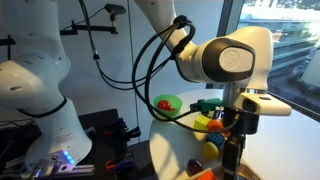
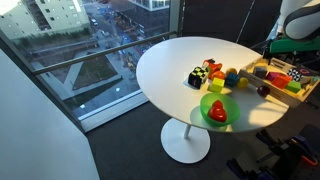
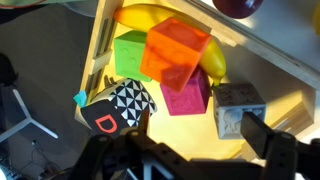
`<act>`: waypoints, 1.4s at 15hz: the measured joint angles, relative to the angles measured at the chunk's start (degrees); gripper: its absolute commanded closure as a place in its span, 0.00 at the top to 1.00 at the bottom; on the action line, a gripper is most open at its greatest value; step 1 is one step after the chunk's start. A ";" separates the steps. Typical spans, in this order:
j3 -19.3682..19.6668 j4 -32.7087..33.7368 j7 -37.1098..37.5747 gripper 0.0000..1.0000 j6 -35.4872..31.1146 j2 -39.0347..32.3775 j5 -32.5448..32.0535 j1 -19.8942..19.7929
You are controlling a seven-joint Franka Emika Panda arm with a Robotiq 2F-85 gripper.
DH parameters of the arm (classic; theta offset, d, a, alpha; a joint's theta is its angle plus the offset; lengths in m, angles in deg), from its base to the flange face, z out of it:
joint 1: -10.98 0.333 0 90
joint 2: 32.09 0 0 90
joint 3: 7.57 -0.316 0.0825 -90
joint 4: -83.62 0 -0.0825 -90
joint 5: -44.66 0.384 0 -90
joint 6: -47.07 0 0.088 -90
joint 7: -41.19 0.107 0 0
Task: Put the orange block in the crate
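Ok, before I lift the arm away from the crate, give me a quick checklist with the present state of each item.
1. The orange block is inside the walls of the crate: ok.
2. It lies flat: not ok, it sits tilted on top of the green block and the pink block.
3. The gripper has its jaws apart with nothing between them: ok.
4. The gripper hangs over the crate, not the table: ok.
5. The tilted block will stay put after the lift: cannot tell.
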 measured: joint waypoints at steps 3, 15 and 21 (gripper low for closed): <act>-0.76 0.00 -0.10 1.00 -0.02 0.05 0.23 0.18; -7.96 0.01 -12.71 1.00 5.10 3.91 15.86 0.97; -10.28 0.42 -25.77 1.00 14.64 7.82 22.04 1.23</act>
